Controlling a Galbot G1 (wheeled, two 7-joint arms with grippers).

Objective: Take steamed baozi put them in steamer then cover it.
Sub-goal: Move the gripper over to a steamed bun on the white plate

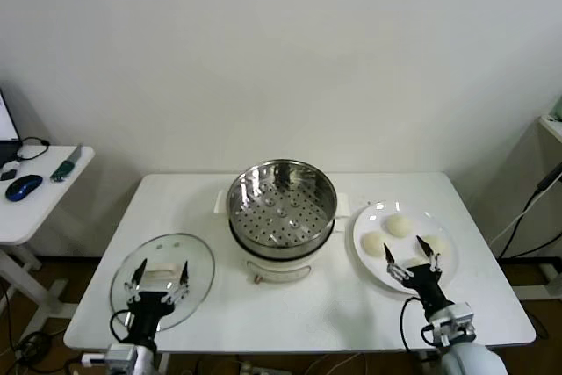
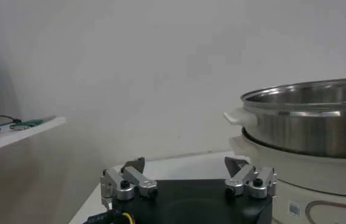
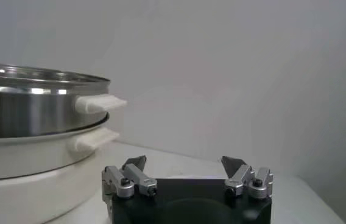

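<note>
Both grippers have their fingers spread wide and neither one holds or touches anything. The left gripper (image 1: 161,275) hangs over the near part of the cover (image 1: 162,280), fingers apart with nothing between them; the left wrist view shows the same gap at the left gripper (image 2: 189,176). The right gripper (image 1: 410,256) sits above the near edge of the plate (image 1: 364,221), fingers apart too, and its own camera shows the right gripper (image 3: 187,175) with bare tips.

The steamer (image 1: 282,202) is in the middle of the desk (image 1: 351,300), open on top, perforated bottom showing and no food inside. It sits on a white pot base (image 1: 279,267).

The baozi (image 1: 398,226) lie on the plate at about 3 o'clock from the steamer, bunched together; the right gripper hides part of them, so a full count is hard.

The cover lies flat on the desk at about 8 o'clock from the steamer, apart from it. Its bar handle (image 1: 159,277) faces up, with its long axis running 9 to 3 o'clock.
</note>
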